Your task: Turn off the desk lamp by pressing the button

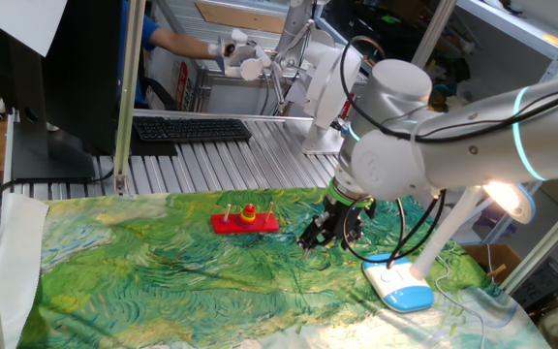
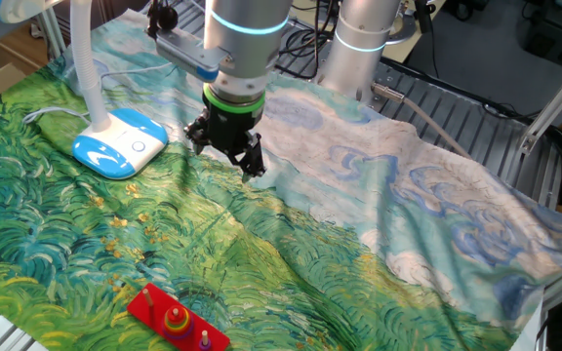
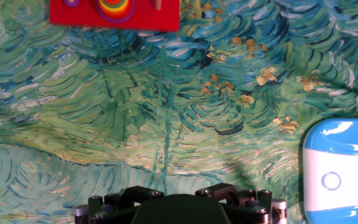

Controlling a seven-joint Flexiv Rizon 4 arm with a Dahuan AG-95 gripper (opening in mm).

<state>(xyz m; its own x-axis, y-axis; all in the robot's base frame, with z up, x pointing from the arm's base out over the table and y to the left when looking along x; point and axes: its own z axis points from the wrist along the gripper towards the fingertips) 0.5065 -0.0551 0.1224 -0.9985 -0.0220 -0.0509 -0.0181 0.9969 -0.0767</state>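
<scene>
Desk lamp stands lit at the table's edge, its button a small ring on the white base plate. Near it, apart, hangs the tool above the painted cloth; fingers open and empty. Red peg toy lies well apart.

Red ring-stacker toy on painted cloth

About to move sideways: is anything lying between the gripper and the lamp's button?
Nothing: in the other fixed view only bare painted cloth separates the gripper from the desk lamp and its button.
</scene>
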